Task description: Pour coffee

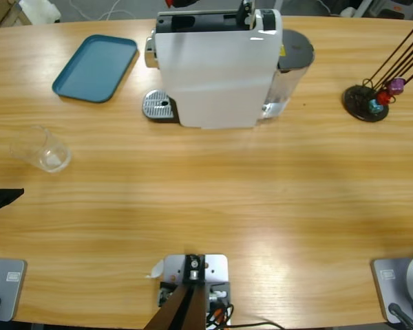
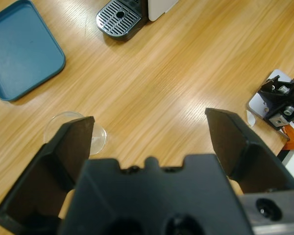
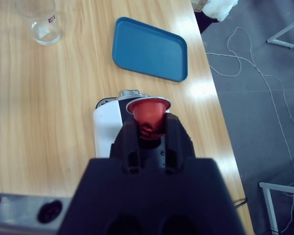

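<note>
The counter [image 1: 206,199] is viewed from overhead; both wrist views look steeply down, seemingly from lower down, sharing the blue tray [image 2: 20,49].

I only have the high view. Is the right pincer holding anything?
Observer: Yes. The right pincer is shut on a small red coffee capsule with a silver rim, above the white box-shaped coffee machine.
Operator: And the left pincer?
Observer: The left pincer is open, with only bare table between its jaws.
Operator: Is it lined up on the glass?
Observer: No. The clear glass beaker sits beside one jaw tip, outside the gap.
</note>
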`<state>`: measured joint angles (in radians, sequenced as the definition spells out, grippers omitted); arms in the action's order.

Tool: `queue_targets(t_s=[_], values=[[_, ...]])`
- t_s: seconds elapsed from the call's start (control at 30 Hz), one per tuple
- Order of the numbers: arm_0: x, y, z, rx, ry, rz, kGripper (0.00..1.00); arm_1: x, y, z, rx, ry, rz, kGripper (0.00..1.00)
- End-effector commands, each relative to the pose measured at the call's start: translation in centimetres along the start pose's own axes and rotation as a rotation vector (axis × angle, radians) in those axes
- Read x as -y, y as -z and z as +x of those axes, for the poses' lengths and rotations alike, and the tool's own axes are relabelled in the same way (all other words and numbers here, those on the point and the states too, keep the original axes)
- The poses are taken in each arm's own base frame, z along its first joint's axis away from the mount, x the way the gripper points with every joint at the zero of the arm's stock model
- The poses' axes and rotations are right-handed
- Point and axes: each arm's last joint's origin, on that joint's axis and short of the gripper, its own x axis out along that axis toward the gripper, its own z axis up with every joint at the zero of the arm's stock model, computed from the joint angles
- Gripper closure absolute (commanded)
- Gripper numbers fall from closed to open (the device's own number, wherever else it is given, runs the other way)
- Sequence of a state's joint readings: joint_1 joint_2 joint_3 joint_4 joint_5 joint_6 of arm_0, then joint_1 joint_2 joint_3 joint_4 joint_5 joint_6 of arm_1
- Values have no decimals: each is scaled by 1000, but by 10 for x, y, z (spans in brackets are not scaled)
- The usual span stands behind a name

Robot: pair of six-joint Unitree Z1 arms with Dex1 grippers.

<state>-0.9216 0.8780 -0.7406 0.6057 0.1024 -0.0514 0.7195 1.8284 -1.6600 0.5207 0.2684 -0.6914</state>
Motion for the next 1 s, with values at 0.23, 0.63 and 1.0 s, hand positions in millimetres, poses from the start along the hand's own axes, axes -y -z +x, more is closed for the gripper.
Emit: queue_targets(t_s=[0.23, 0.63, 1.0], values=[[0, 4, 2, -21, -7, 14, 23, -11, 43, 44, -93, -109, 67, 998], [-1, 8, -4, 3, -5, 11, 23, -3, 42, 50, -119, -54, 85, 516], [-1, 8, -3, 0, -6, 12, 23, -13, 13, 8, -64, 21, 45, 248]])
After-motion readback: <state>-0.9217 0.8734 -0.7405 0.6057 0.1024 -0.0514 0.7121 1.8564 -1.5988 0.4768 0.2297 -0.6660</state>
